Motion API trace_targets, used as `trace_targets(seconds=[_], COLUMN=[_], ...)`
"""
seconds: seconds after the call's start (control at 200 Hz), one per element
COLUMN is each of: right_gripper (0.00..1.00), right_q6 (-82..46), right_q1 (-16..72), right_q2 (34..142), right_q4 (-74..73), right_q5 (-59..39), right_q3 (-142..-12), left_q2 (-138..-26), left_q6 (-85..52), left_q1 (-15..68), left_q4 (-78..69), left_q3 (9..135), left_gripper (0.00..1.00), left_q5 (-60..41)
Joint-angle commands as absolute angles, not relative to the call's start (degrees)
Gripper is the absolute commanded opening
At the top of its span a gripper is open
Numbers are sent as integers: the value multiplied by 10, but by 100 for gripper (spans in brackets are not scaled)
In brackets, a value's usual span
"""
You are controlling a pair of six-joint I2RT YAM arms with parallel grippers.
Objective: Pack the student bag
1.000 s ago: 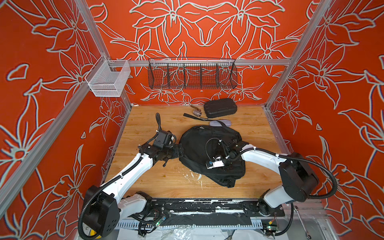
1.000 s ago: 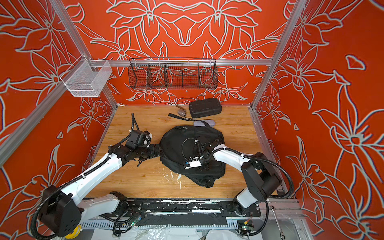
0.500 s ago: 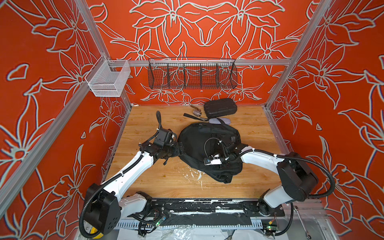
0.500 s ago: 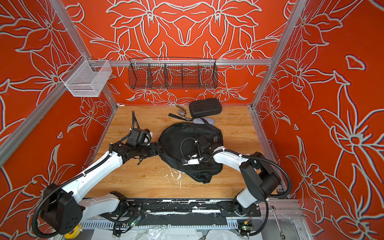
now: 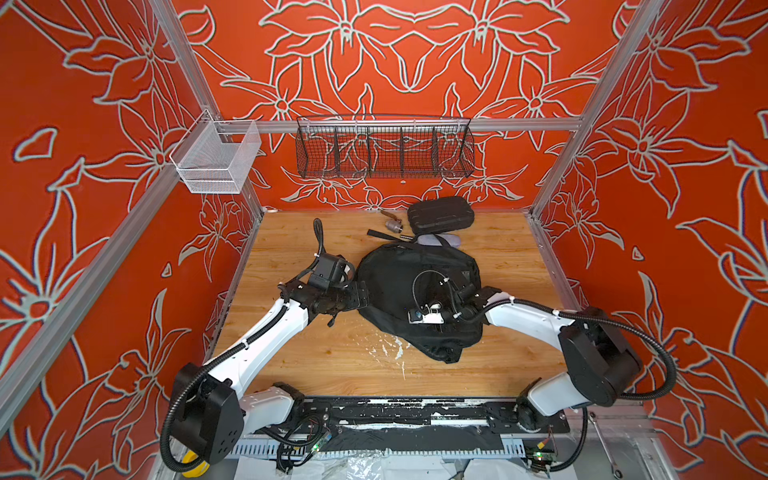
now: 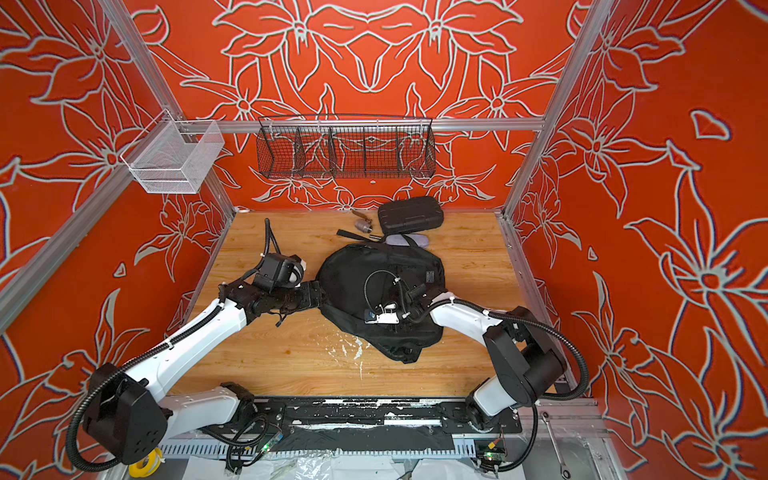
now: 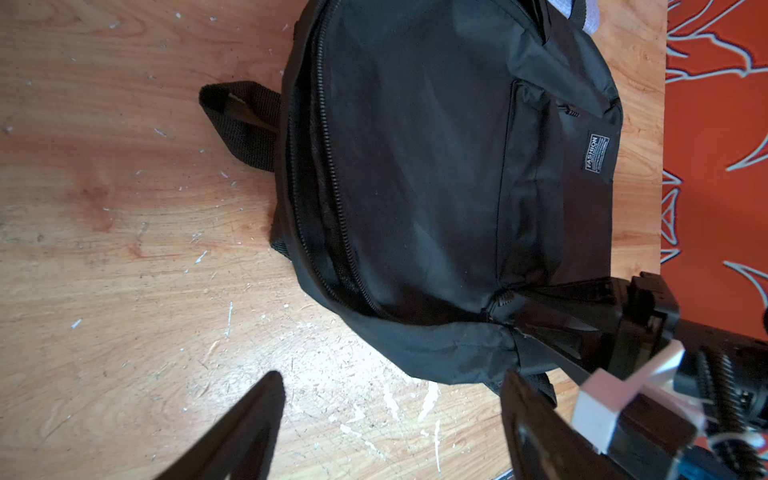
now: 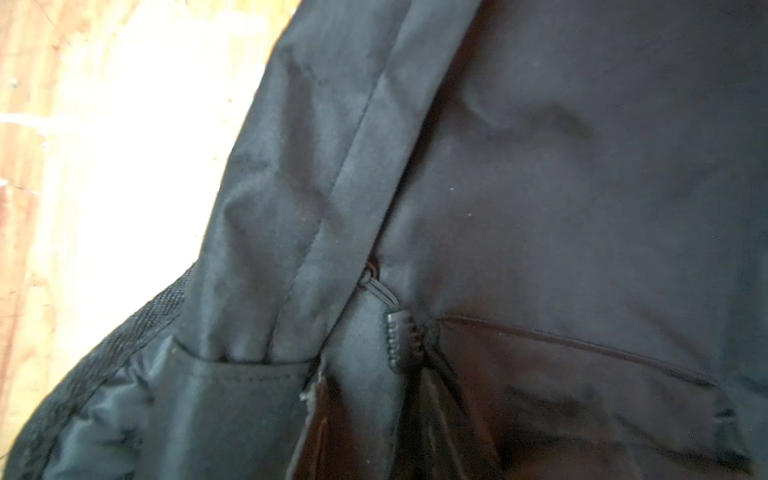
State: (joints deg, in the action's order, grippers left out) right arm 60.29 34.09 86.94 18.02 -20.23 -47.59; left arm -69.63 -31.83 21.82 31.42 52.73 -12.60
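Note:
The student bag (image 5: pixel 395 270) (image 6: pixel 347 270) is a soft black backpack lying flat mid-table, label patch (image 7: pixel 597 158) showing. My left gripper (image 5: pixel 360 294) (image 6: pixel 315 293) (image 7: pixel 390 376) stands open just off the bag's left edge, over bare wood, holding nothing. My right gripper (image 5: pixel 415 309) (image 6: pixel 372 309) (image 8: pixel 372 374) sits low on the bag's front part. Its fingers stand a narrow way apart with a fold of bag fabric between them. The zipper pull (image 8: pixel 397 336) (image 7: pixel 496 301) lies at their tips.
A rigid black ribbed case (image 5: pixel 440 214) (image 6: pixel 409 214) lies at the back. Before it lie a grey pouch (image 5: pixel 438 240), a small metal piece (image 5: pixel 390 225) and a dark stick (image 5: pixel 382 235). A black wire basket (image 5: pixel 384 151) and a white mesh basket (image 5: pixel 216 162) hang on the walls.
My right gripper has shifted slightly toward the rear wall over the bag and its jaws have spread somewhat. The bag's front part has bunched in a little. The left arm has hardly moved.

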Motion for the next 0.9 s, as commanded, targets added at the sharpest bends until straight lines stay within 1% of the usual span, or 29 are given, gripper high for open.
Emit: trace_targets(seconds=[0.0, 0.2, 0.355, 0.67, 0.896], right_gripper=[38, 37, 40, 34, 36], right_q6=[624, 623, 626, 663, 679], right_q1=[336, 336, 338, 338, 338], right_q2=[873, 893, 915, 968, 997], right_q4=[196, 195, 196, 212, 236], right_q5=[-242, -253, -251, -229, -229], right_q3=[-504, -521, -533, -555, -568], left_q2=[-698, -698, -692, -686, -680], left_q6=[-312, -313, -316, -318, -317], left_q1=[221, 222, 221, 221, 221], left_q4=[327, 328, 329, 337, 334], left_q3=[539, 538, 533, 532, 535], left_gripper=[81, 81, 81, 81, 82], left_q5=[-117, -118, -114, -100, -98])
